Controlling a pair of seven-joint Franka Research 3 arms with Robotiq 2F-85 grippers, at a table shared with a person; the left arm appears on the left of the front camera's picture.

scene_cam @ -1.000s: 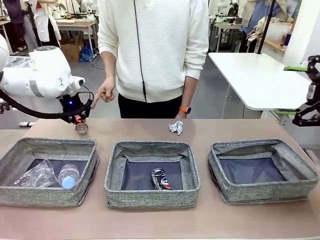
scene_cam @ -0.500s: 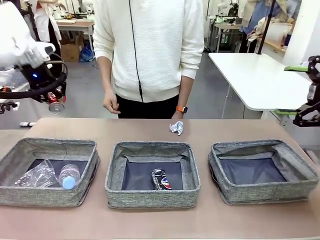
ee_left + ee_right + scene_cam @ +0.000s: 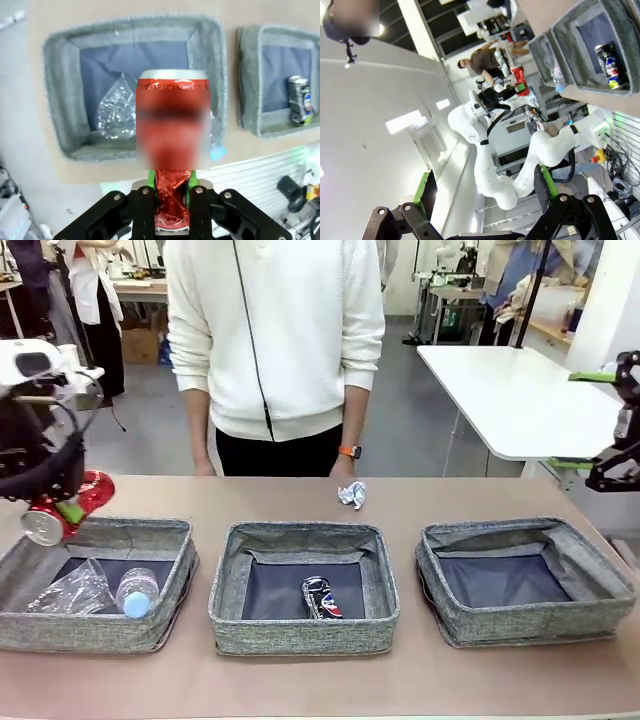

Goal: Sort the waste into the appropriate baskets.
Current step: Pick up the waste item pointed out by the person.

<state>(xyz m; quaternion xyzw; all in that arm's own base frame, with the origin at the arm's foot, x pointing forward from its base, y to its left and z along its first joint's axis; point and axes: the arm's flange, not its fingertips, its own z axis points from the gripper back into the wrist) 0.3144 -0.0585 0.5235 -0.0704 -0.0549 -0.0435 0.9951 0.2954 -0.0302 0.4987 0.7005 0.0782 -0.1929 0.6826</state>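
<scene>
My left gripper (image 3: 68, 508) is shut on a crushed red can (image 3: 92, 492) and holds it above the far left corner of the left basket (image 3: 100, 632). In the left wrist view the can (image 3: 172, 125) hangs over that basket (image 3: 57, 100). A clear plastic bag (image 3: 70, 590) and a clear bottle (image 3: 136, 593) lie inside. The middle basket (image 3: 300, 635) holds a dark blue-silver can (image 3: 321, 598). The right basket (image 3: 520, 625) holds nothing. A crumpled white paper wad (image 3: 351, 495) lies on the table behind the middle basket. My right gripper (image 3: 585, 420) stands open, raised at the far right.
A person in a white top stands at the far side of the table, one hand (image 3: 344, 468) near the paper wad. A white table (image 3: 500, 390) stands behind at the right. Bare tabletop runs along the near edge.
My left gripper lifted the red can off the far table, swung left and rose over the left basket's far corner. The person shifted left. The right arm stayed still.
</scene>
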